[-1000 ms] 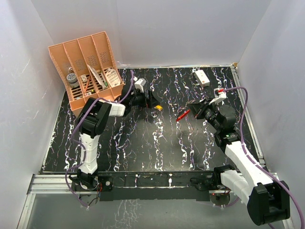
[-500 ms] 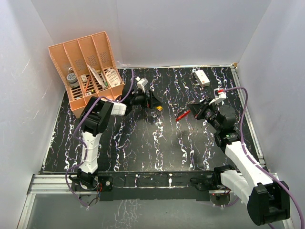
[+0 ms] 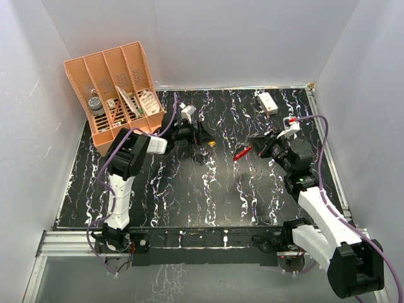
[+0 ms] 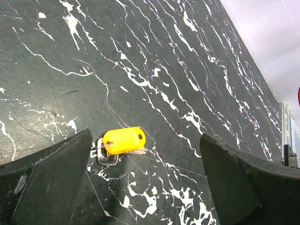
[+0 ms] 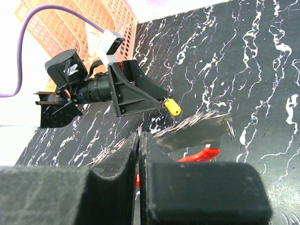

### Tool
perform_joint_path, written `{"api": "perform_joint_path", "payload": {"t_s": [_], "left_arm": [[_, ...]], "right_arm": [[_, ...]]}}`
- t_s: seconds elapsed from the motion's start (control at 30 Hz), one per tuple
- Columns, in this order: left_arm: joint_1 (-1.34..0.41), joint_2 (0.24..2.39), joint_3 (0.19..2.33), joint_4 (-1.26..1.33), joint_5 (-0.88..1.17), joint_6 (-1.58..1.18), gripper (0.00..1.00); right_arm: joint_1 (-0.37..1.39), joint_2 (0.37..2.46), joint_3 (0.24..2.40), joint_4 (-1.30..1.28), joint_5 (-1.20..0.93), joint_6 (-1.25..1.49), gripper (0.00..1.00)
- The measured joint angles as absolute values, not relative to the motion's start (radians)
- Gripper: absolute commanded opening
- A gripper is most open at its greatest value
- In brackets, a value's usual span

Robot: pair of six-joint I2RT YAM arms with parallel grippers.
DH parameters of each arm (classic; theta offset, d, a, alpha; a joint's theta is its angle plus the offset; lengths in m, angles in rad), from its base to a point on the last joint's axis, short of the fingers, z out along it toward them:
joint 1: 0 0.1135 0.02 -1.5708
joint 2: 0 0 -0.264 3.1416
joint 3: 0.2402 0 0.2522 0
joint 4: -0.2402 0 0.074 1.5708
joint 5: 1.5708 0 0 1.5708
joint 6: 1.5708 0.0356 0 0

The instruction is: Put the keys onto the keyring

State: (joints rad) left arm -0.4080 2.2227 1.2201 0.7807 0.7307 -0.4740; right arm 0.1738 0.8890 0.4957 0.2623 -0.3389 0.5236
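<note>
We've got the left gripper (image 4: 147, 159) wide open, straddling the yellow-headed key (image 4: 123, 140), which lies flat on the table (image 4: 197, 56) in its far half near mid-width; looks lined up for a pinch. The right gripper (image 5: 139, 140) is clamped on the red keyring (image 5: 199, 154) right of centre, its loop pointing toward that key, presumably for threading. The flat silvery piece (image 5: 194, 131) beside it is probably another key

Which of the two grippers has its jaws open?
The left gripper: its jaws stand wide apart either side of the yellow-headed key, while the right gripper has them shut on the red keyring.
</note>
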Motion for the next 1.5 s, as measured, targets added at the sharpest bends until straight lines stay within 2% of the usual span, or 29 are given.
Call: {"api": "perform_joint_path", "payload": {"t_s": [0.67, 1.5], "left_arm": [[-0.408, 2.217, 1.145, 0.910, 0.723, -0.511, 0.99], [-0.440, 2.172, 1.062, 0.950, 0.698, -0.543, 0.99]], "right_arm": [[0.174, 0.889, 0.496, 0.263, -0.339, 0.524, 0.00], [0.169, 0.889, 0.496, 0.264, -0.339, 0.524, 0.00]]}}
